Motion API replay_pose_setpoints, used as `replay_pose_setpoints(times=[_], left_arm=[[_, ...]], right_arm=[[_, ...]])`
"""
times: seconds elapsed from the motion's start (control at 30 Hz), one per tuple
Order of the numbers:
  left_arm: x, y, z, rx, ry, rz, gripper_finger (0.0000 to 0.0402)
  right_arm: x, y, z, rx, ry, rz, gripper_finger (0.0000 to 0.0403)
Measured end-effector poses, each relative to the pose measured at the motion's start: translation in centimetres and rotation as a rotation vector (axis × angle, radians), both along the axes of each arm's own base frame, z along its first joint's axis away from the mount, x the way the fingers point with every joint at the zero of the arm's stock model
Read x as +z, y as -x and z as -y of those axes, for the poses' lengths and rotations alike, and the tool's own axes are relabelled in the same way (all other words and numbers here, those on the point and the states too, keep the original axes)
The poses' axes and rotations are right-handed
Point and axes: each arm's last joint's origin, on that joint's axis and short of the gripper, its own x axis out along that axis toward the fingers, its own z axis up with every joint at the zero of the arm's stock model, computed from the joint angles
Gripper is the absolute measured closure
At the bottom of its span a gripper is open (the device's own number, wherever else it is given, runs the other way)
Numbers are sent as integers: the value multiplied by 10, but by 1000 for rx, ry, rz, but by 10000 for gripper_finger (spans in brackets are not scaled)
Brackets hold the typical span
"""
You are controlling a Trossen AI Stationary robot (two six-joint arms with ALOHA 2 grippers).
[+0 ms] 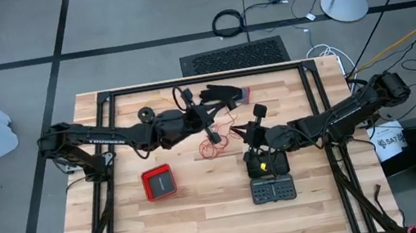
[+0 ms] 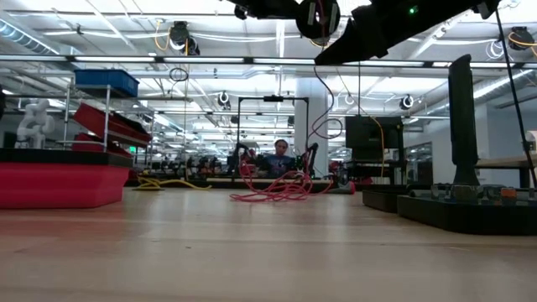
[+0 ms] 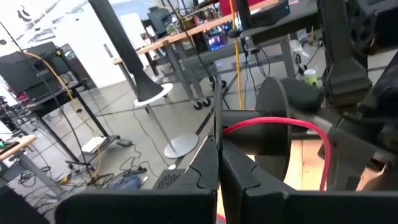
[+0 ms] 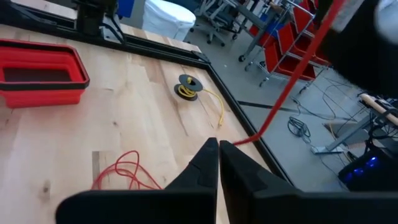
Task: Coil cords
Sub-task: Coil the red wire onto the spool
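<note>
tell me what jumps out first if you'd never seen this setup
The two dark arms meeting over the middle of the table, with a red cord strung between them and looping loose on the wood below. The left end effector is shut with the cord running just past its tips; the right end effector is shut on the cord above the loose loops. Next, the red tray toward the left.

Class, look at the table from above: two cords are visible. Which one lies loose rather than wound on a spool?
The red cord, lying in loose loops mid-table. The yellow cord, nearer the far edge, is wound on a small black spool with a short tail.
</note>
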Motion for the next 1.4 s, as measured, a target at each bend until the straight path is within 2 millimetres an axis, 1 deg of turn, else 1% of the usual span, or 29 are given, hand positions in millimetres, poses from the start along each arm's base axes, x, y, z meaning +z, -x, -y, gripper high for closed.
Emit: replay_pose_setpoints(times=[0.23, 0.57, 0.7, 0.97, 1.17, 1.27, 1.37, 1.4], left_arm=[[-5, 1, 0, 22, -7, -52, 402], [-6, 1, 0, 22, -9, -64, 402], [-6, 1, 0, 22, -8, -70, 402], [-6, 1, 2, 8, -1, -69, 402], [-6, 1, 4, -16, 2, -67, 402], [-6, 1, 4, -16, 2, -68, 402], [-7, 1, 4, -8, 0, -75, 402], [-8, 1, 3, 2, -7, -89, 402]], right_arm=[[-3, 4, 1, -20, -27, -33, 396], [-4, 6, 1, -27, -57, -40, 333], [-4, 6, 1, -29, -62, -37, 321], [-3, 5, 9, -64, -69, -24, 321], [1, 2, 15, -77, -74, 25, 322], [2, 2, 15, -71, -67, 30, 342], [2, 2, 12, -50, -50, 17, 385], [3, 2, 10, -34, -41, 12, 393]])
